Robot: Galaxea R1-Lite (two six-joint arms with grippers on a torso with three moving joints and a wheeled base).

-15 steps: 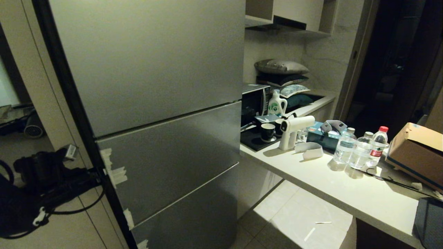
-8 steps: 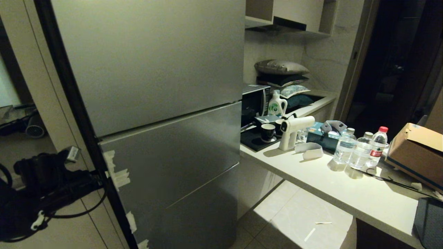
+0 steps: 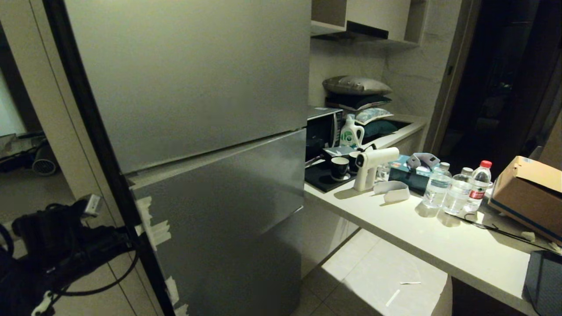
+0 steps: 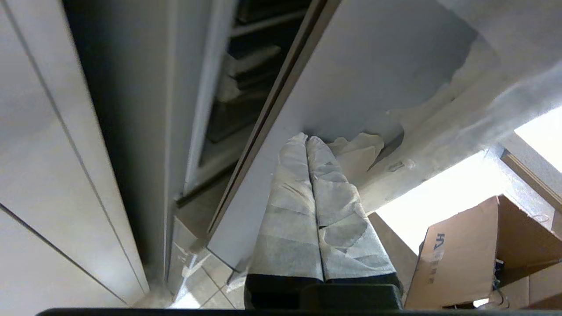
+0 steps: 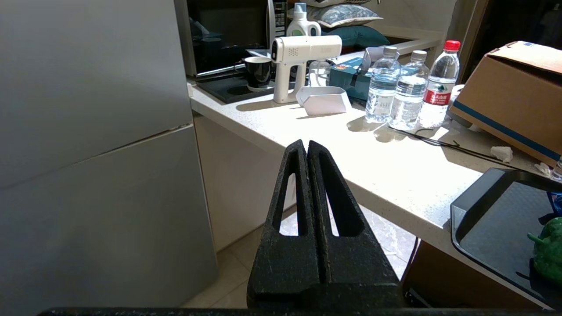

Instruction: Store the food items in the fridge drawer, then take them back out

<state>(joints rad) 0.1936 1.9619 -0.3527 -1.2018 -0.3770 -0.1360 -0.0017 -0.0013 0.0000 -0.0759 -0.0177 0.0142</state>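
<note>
Looking past your left gripper (image 4: 306,139), fingers pressed together against the taped edge of the fridge door (image 3: 210,197), you see no food items. Your right gripper (image 5: 306,147), also closed, hangs off the counter's (image 3: 421,232) front edge, where water bottles (image 3: 456,188), a white spray gun (image 3: 371,164) and a cardboard box (image 3: 527,193) crowd the far side.

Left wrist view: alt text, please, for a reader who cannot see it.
The left gripper, its tape-wrapped jaws shut, presses its tip against the edge of a grey fridge door that stands slightly ajar. Dark shelves show through the gap, and a cardboard box sits beyond.
</note>
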